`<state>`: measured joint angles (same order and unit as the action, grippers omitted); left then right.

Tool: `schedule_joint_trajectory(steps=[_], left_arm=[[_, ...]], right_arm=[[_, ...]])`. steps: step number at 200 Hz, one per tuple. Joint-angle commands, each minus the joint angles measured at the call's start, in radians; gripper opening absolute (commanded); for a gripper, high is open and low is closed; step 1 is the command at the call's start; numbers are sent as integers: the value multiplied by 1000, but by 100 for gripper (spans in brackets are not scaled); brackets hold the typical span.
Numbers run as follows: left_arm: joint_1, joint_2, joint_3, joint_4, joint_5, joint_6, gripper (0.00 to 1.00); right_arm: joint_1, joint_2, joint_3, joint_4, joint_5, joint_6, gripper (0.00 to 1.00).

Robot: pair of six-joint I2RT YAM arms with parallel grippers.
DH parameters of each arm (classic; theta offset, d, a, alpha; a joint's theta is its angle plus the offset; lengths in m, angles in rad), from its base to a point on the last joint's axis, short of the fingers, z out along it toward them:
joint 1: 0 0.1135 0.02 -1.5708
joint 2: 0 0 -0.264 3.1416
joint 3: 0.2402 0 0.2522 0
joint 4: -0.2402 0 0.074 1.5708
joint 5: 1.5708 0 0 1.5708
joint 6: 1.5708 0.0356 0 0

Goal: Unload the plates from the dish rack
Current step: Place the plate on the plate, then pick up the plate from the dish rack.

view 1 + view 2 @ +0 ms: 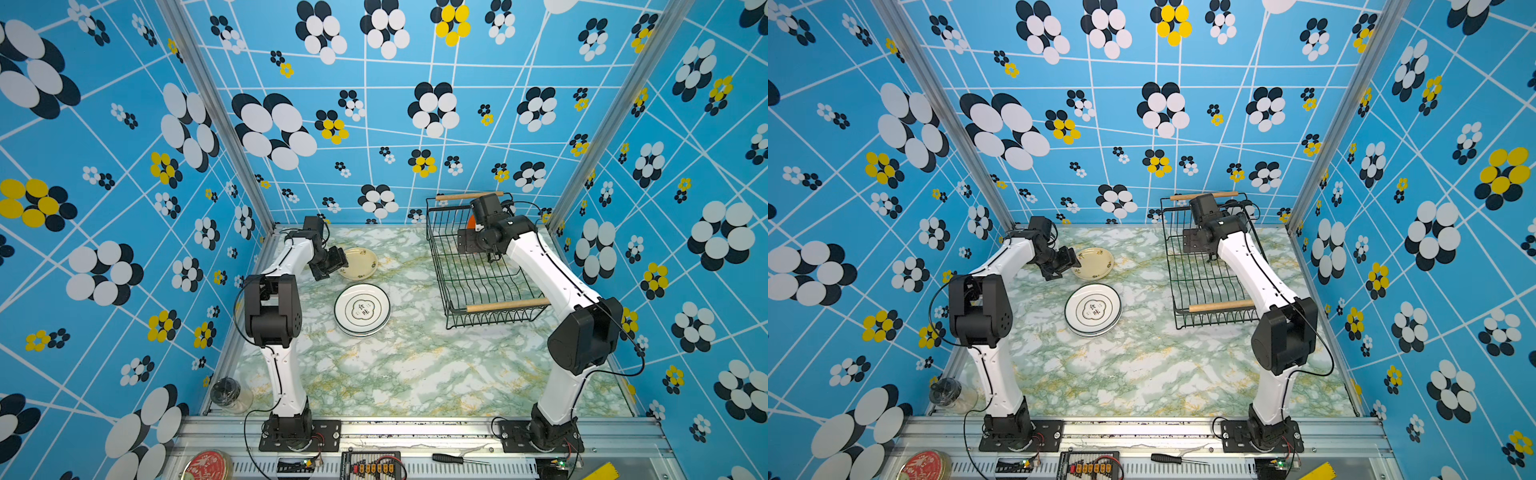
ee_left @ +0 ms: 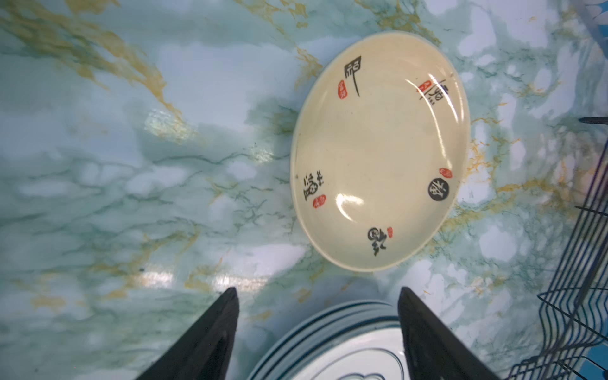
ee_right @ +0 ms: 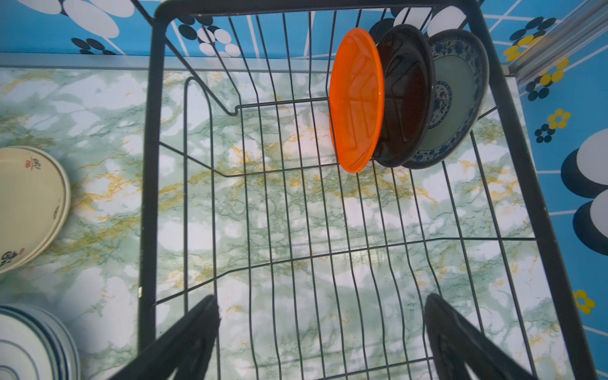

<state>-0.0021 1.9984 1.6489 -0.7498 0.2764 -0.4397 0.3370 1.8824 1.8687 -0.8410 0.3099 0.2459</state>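
The black wire dish rack (image 1: 507, 306) (image 1: 1219, 306) (image 3: 151, 164) stands at the back right. An orange plate (image 3: 357, 98) (image 1: 471, 222), a black plate (image 3: 406, 95) and a teal-patterned plate (image 3: 457, 98) stand upright at its far end. My right gripper (image 3: 320, 297) (image 1: 493, 254) hangs open above the bare rack wires, holding nothing. On the table lie a cream plate (image 1: 361, 264) (image 2: 378, 151) and a stack of white plates (image 1: 362, 309) (image 2: 345, 345). My left gripper (image 2: 318, 289) (image 1: 338, 264) is open beside the cream plate, apart from it.
A glass jar (image 1: 226, 392) lies at the table's front left corner. On the front rail sit a red tin lid (image 1: 208, 467), a screwdriver (image 1: 453, 458) and a connector board (image 1: 372, 467). Patterned walls close in the left, back and right sides.
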Motion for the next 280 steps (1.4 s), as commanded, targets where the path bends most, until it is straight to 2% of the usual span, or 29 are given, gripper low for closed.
schedule_joint_trajectory(steps=[1, 69, 93, 131, 219, 280], left_arm=[[0, -137, -69, 11, -4, 24, 79], [20, -366, -195, 20, 21, 18, 90], [31, -420, -223, 23, 39, 14, 92], [41, -472, -267, 20, 55, 11, 100], [45, -574, -348, 4, 67, -12, 99], [45, -631, -399, 36, 105, -36, 99]], right_arm=[[-40, 78, 61, 26, -1, -34, 99], [-102, 250, 252, 65, -26, -82, 99], [-107, 341, 355, 33, -33, -87, 95], [-113, 439, 481, 2, -17, -88, 90], [-142, 557, 587, -10, -16, -85, 82], [-150, 599, 599, 18, -24, -86, 70]])
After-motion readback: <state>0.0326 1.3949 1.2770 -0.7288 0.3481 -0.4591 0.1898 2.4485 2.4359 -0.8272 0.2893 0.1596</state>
